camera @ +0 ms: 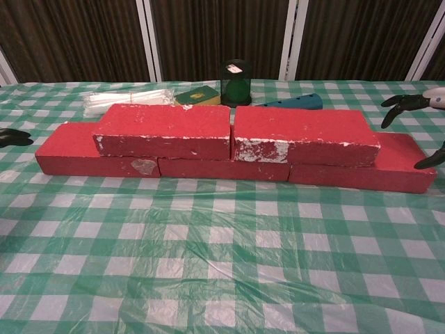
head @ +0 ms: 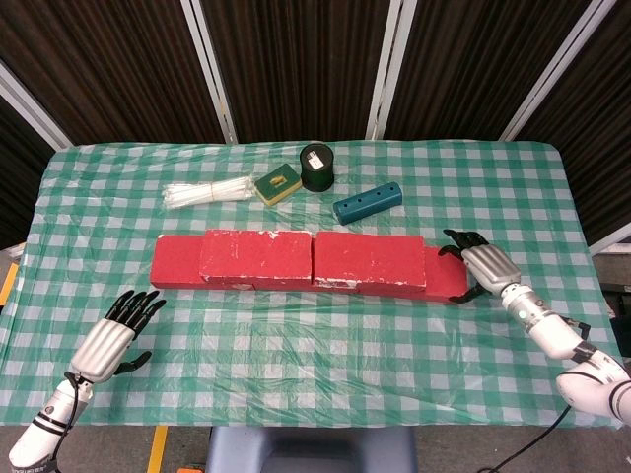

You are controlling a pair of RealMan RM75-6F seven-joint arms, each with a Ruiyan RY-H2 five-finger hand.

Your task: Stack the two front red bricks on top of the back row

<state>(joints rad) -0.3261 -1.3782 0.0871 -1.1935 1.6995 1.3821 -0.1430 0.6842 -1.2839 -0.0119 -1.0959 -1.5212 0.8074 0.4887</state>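
Two red bricks lie side by side on top of a lower row of red bricks (camera: 90, 161). The left top brick (head: 256, 255) (camera: 165, 130) and the right top brick (head: 369, 260) (camera: 304, 134) meet at the middle. The lower row sticks out at both ends, left (head: 175, 264) and right (head: 444, 271). My right hand (head: 479, 266) (camera: 414, 118) is open at the right end of the lower row, fingers spread beside it, holding nothing. My left hand (head: 113, 338) is open over the table's front left, close to the left end of the bricks; only its dark fingertips (camera: 12, 136) show in the chest view.
Behind the bricks lie a bundle of white sticks (head: 208, 192), a green-yellow sponge (head: 277, 184), a dark green cylinder (head: 316, 167) and a teal block with holes (head: 369, 202). The checked tablecloth (head: 315, 335) covers the table in front.
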